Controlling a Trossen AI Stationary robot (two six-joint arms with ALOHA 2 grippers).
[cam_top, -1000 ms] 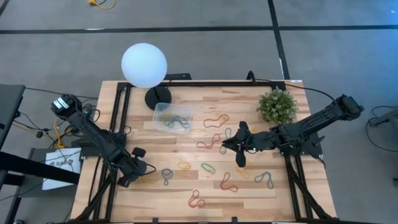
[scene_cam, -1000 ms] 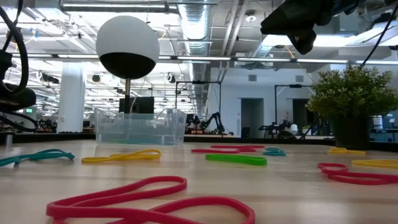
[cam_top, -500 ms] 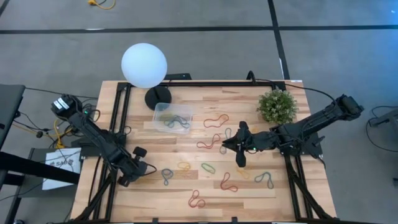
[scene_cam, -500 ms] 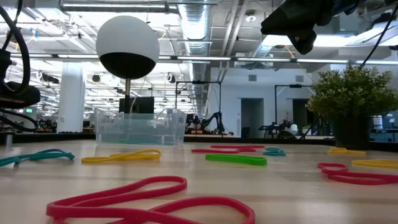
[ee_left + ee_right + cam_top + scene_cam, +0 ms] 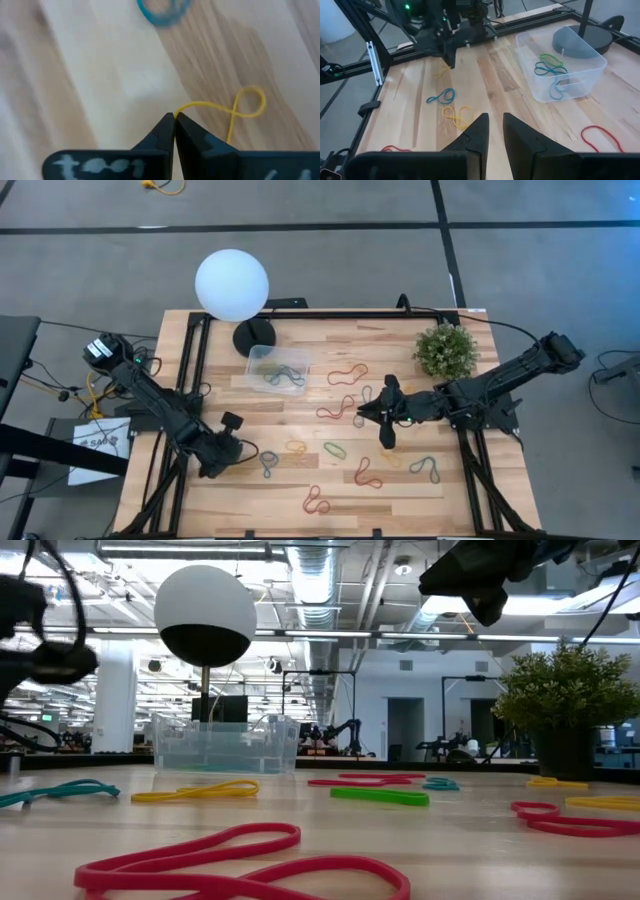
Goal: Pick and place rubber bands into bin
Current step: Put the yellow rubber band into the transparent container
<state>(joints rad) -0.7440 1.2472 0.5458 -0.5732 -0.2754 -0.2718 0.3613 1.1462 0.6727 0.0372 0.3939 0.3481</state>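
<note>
Your left gripper [image 5: 174, 118] is pinched on a yellow rubber band [image 5: 235, 107] near the table's left front; a blue band [image 5: 268, 463] lies just beyond, the bin [image 5: 276, 369] farther back, and your right gripper [image 5: 383, 418] waits mid-table, fingers slightly parted

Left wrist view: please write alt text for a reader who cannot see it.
The left pincer is shut on the end of a thin yellow rubber band, which trails over the wooden table. A blue band lies farther off, blurred.
</note>
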